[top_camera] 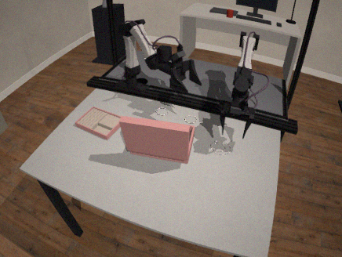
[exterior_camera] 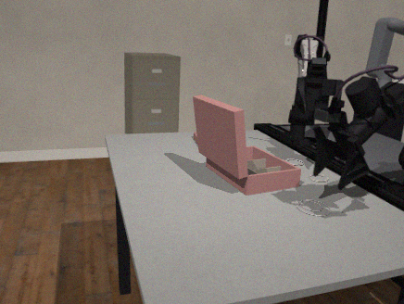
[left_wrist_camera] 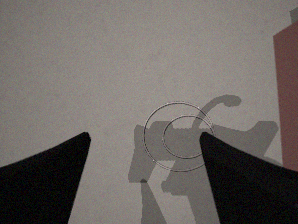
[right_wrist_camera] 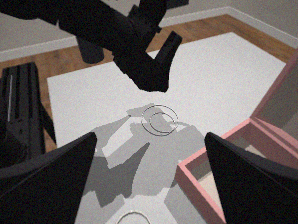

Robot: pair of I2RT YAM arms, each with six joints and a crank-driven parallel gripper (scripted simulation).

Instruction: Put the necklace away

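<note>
1 white desk (top_camera: 198, 12) with 1 red mug (top_camera: 230, 13) — wood floor (top_camera: 47, 95) (exterior_camera: 28, 209), beige walls (top_camera: 35, 31) (exterior_camera: 60, 69).

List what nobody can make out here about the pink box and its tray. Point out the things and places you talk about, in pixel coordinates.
- Long compartment's contents: raised lid (top_camera: 157, 137) (exterior_camera: 220, 134) (right_wrist_camera: 282, 95) hides them from top; lid and near wall (top_camera: 190, 153) (exterior_camera: 273, 181) (right_wrist_camera: 215, 143) from exterior; right wrist, cropped.
- Tray (top_camera: 91, 130) (exterior_camera: 195, 138) interior: exterior, behind lid.

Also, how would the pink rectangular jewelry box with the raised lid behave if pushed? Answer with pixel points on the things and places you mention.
The box (top_camera: 189, 149) (exterior_camera: 273, 182) (left_wrist_camera: 288, 95) (right_wrist_camera: 200, 192) would probably slide rather than tip, as its broad base rests flat on the table (top_camera: 157, 200) (exterior_camera: 208, 232) (left_wrist_camera: 75, 60) (right_wrist_camera: 210, 75). Its tall lid (top_camera: 157, 139) (exterior_camera: 220, 139) (right_wrist_camera: 280, 95), standing up, might swing if pushed high. The straight, unbent walls suggest a stiff body.
</note>
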